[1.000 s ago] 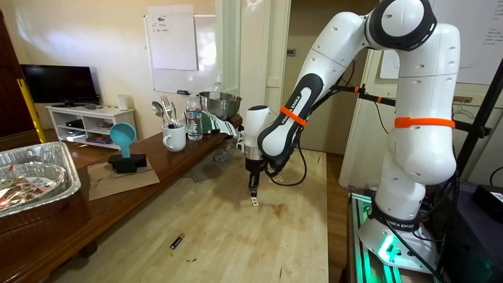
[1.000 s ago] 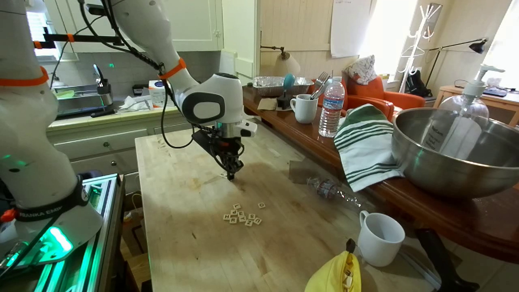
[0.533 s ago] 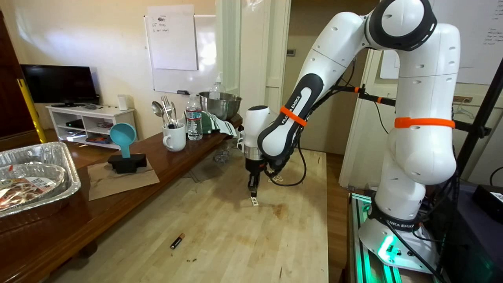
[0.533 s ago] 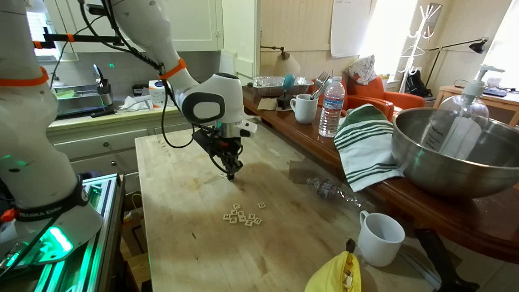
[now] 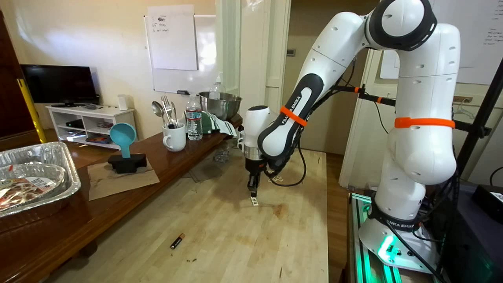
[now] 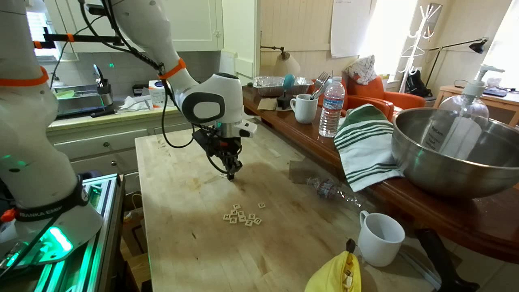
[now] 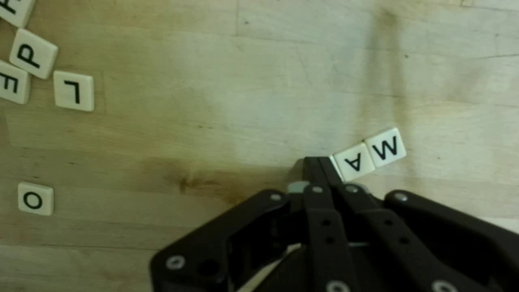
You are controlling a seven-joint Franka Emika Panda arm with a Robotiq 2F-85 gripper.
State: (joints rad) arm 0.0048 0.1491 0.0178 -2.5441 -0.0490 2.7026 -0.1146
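Note:
My gripper point(image 7: 318, 164) is shut, its two black fingertips pressed together with nothing seen between them. It points down at the wooden table in both exterior views point(image 5: 254, 192) point(image 6: 230, 177). The right fingertip is against or very close to the side of a white letter tile marked A point(image 7: 354, 162). A tile marked W or M point(image 7: 385, 147) touches the A tile's far side, making a tilted row. The A tile's near edge is partly hidden by the finger. Loose tiles lie to the left: L point(image 7: 73, 91), P point(image 7: 34, 53) and O point(image 7: 35, 198).
A battery point(image 5: 177, 241) lies on the table. A clear bottle point(image 6: 330, 190), a white mug point(image 6: 381, 238) and a yellow pouch point(image 6: 336, 273) are along one side. A raised brown counter point(image 5: 129, 184) borders the table and bears a steel bowl point(image 6: 450, 174) and a water bottle point(image 5: 194, 120).
The gripper has turned very slightly, and its cable loop has shifted a little in an exterior view. The fingertips stay at about the same spot beside the tiles.

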